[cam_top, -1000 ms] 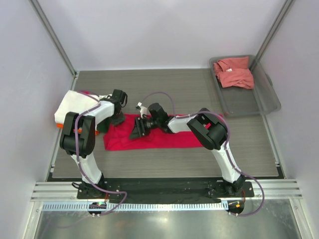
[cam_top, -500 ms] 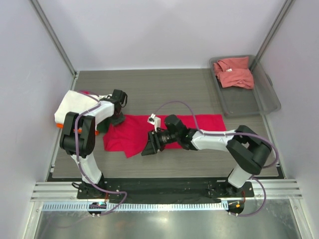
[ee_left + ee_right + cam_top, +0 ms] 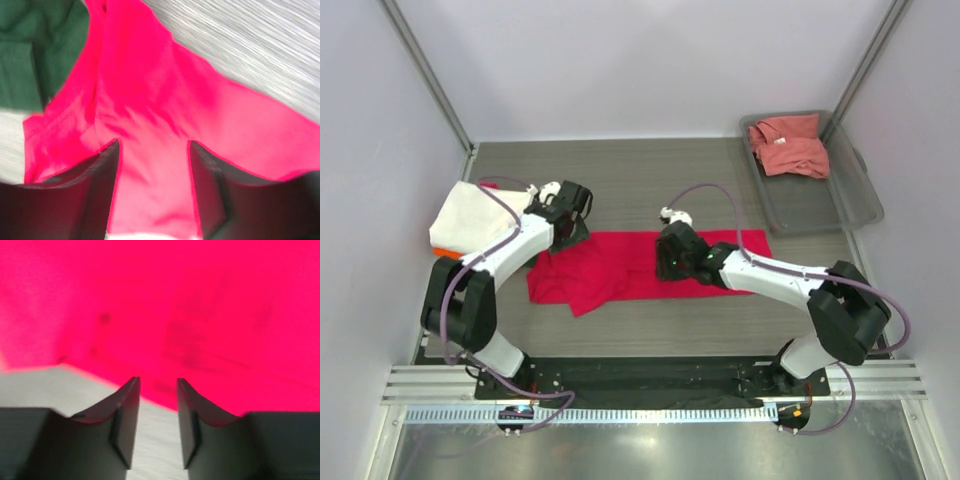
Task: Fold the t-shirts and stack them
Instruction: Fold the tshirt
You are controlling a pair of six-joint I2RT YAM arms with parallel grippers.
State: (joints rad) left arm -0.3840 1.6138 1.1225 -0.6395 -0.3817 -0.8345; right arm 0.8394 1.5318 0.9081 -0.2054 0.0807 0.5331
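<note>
Right arm (image 3: 770, 275) swung to the right, now over crimson t-shirt (image 3: 620, 272) mid-counter (image 3: 650, 180). Right jaws apart, empty. Left jaws apart over bunched left end. Advice: smooth bunching, pinch hems evenly, then fold.

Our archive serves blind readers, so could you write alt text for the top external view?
A crimson shirt lies rumpled across a grey table, with the left arm at its far left corner and the right arm over its middle. A salmon shirt sits in a tray at far right; a white shirt lies at left.
</note>
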